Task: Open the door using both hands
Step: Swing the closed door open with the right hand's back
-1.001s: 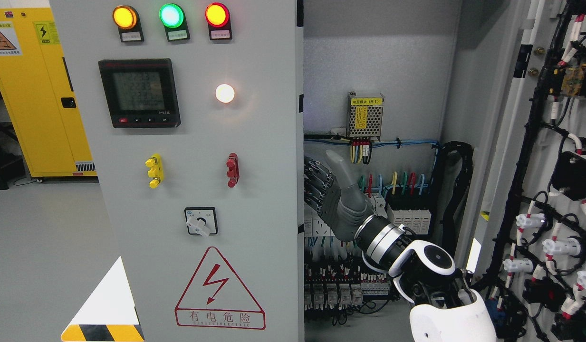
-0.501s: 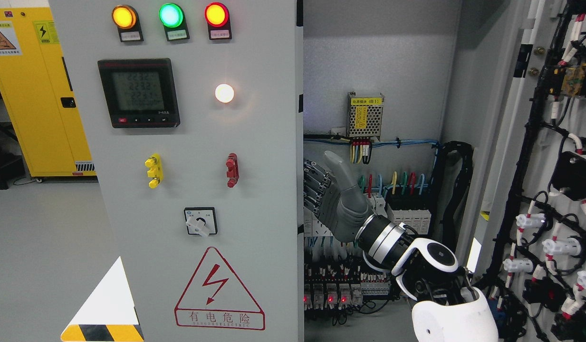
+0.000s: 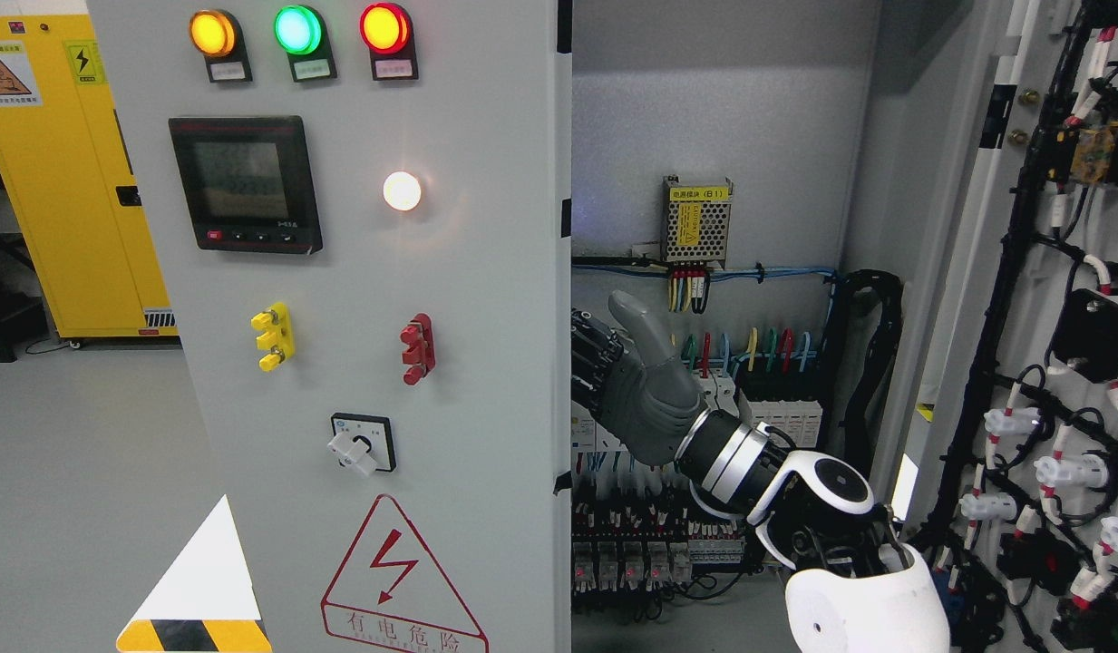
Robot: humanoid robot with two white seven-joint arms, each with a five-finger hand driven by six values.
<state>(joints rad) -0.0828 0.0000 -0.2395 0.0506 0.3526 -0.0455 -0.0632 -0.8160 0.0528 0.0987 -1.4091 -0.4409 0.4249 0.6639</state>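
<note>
Shifted since half second ago: grey steel cabinet door (image 3: 341,363) swung further, its panel fittings now sitting lower-left in view; right hand (image 3: 627,385) moved left with it.
Right arm: white shell, enters lower right.
Right hand: dark grey, fingers (image 3: 588,358) extended behind door's free edge, thumb raised; pushing door from behind.
Left hand: out of view.
Door: fills left half, partly open.
Cabinet interior (image 3: 704,136): wiring, terminal rows.
Far left: yellow cabinet (image 3: 60,181).
</note>
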